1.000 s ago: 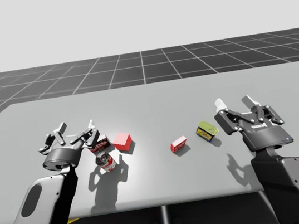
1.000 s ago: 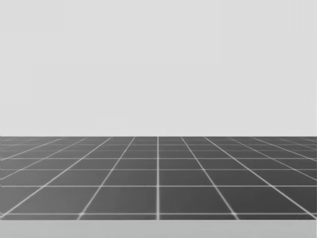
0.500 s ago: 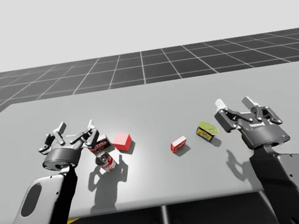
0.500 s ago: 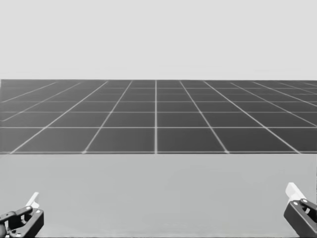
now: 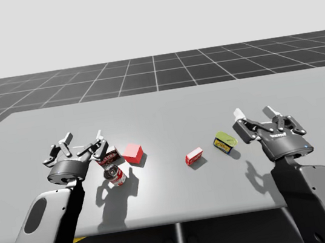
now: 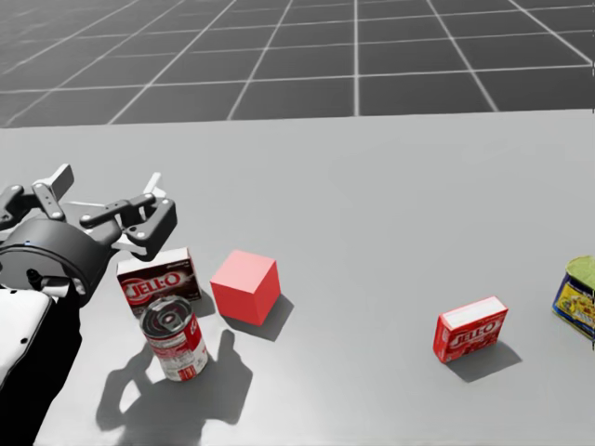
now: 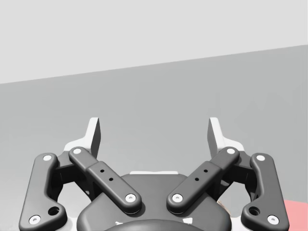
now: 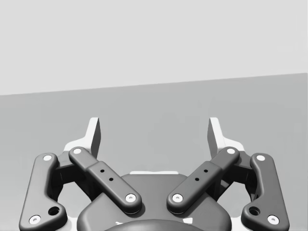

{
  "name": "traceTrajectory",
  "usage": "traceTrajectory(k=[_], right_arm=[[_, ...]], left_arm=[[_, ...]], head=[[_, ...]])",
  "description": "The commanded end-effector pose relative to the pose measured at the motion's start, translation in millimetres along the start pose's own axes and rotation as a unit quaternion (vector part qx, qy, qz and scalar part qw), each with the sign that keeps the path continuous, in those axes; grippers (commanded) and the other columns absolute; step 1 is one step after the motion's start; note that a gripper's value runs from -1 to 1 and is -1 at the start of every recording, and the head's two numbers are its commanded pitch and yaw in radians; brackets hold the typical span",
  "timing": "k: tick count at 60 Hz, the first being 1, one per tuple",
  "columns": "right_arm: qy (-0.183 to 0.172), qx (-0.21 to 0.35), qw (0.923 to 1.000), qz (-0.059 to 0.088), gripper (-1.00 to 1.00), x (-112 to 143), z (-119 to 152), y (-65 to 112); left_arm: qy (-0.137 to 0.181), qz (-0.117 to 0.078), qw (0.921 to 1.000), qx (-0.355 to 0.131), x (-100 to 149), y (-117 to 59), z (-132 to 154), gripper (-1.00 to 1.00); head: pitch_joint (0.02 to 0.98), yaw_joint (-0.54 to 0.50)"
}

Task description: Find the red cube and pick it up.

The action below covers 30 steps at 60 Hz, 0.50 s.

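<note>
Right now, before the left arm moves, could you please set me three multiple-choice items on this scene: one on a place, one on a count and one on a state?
1. Where does the red cube stand?
A. next to the dark red box
B. stacked on another cube
C. hanging in mid-air

2. Cube aside, how many boxes lie on the table?
A. one
B. two
C. four

3. How is my left gripper?
A. shut on the cube
B. open, holding nothing
C. shut on a box

Answers:
1 A: the head view shows them side by side.
2 B: there is the dark red box and the small red box.
3 B: its fingers stand apart with nothing between them.
</note>
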Motion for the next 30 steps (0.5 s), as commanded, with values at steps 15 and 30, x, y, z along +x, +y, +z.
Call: traceTrajectory(k=[15,30], right_arm=[[0.012,0.003,0.9999,0.005,-1.00,-5,-1,3.5],[0.012,0.001,0.9999,0.007,-1.00,-5,-1,3.6]], left_arm=[[0.004,0.002,1.0000,-0.003,1,-2.4,1,-1.00],[0.053,0.036,0.9961,-0.061,15,-18.0,14,-1.00]], head=[[0.788,0.25],[0.787,0.24]])
